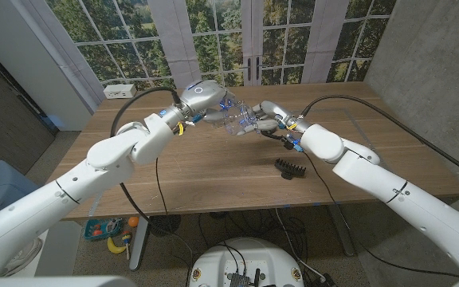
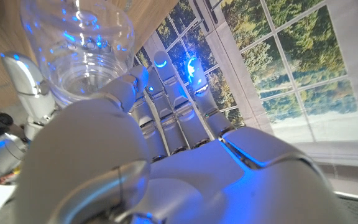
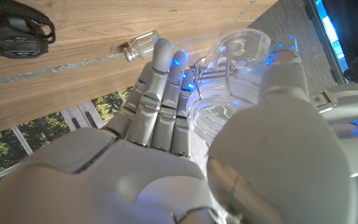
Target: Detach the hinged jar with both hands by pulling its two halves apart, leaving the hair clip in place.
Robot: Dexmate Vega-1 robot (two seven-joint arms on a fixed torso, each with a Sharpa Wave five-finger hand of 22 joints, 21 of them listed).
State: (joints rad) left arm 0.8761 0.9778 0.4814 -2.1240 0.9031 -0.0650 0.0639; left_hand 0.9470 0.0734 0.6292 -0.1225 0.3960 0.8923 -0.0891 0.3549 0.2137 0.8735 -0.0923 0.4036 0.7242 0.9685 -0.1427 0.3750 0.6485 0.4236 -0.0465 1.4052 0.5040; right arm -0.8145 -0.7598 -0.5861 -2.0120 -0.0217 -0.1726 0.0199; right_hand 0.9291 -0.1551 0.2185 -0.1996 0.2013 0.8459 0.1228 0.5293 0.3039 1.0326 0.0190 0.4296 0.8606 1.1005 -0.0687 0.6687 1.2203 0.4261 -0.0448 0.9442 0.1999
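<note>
Near the table's front edge, on the right hand's side of the jar, lies the black hair clip (image 1: pixel 291 169) on the wooden table (image 1: pixel 213 171). Farther back, the clear jar (image 1: pixel 237 119) hangs above the table between 2 hands. Left hand (image 1: pixel 200 99) and right hand (image 1: pixel 271 116) each wrap 1 half. A crooked pull could make the glass slip and fall, I think, maybe onto the clip.
</note>
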